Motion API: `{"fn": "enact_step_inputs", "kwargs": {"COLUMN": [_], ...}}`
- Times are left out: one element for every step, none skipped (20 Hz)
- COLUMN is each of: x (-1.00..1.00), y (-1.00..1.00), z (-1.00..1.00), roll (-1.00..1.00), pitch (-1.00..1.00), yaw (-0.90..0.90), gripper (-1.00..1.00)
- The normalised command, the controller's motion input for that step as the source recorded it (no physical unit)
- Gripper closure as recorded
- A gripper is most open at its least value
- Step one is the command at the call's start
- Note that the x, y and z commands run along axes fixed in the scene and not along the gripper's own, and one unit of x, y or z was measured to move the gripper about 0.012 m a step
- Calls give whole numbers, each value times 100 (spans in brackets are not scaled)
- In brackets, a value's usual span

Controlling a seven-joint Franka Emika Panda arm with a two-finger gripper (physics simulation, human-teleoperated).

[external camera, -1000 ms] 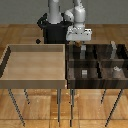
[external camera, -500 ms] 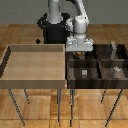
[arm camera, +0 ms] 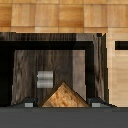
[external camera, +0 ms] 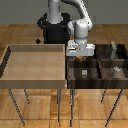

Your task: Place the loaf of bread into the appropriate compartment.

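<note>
My gripper (external camera: 80, 56) hangs over the left side of the dark divided bin (external camera: 71, 75), just above its walls. It is shut on the loaf of bread (external camera: 81, 58), a small brown block. In the wrist view the loaf (arm camera: 62, 96) shows as a brown wedge between my two fingertips (arm camera: 27, 103). Below it lies a square compartment (arm camera: 25, 65) with dark striped wooden walls. A small grey-white block (arm camera: 45, 79) lies on that compartment's floor. It also shows in the exterior view (external camera: 84, 73), in the near-left cell.
A large undivided light-wood tray (external camera: 10, 65) stands at the exterior view's left, touching the bin. Other small grey-white blocks lie in the right cells (external camera: 116, 69). Both containers rest on thin-legged stands over a wooden floor.
My gripper has come down and forward with the loaf, from high above the bin's far-left edge to just over its left cells.
</note>
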Motion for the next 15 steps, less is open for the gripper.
{"fn": "enact_step_inputs", "kwargs": {"x": [0, 0, 0, 0, 0, 0, 0, 0, 0, 0, 0, 0, 0, 0, 0], "y": [0, 0, 0, 0, 0, 0, 0, 0, 0, 0, 0, 0, 0, 0, 0], "z": [0, 0, 0, 0, 0, 0, 0, 0, 0, 0, 0, 0, 0, 0, 0], "roll": [0, 0, 0, 0, 0, 0, 0, 0, 0, 0, 0, 0, 0, 0, 0], "pitch": [0, 0, 0, 0, 0, 0, 0, 0, 0, 0, 0, 0, 0, 0, 0], "yaw": [0, 0, 0, 0, 0, 0, 0, 0, 0, 0, 0, 0, 0, 0, 0], "gripper": [-100, -100, -100, -100, -100, -100, -100, -100, -100, -100, -100, -100, -100, -100, -100]}}
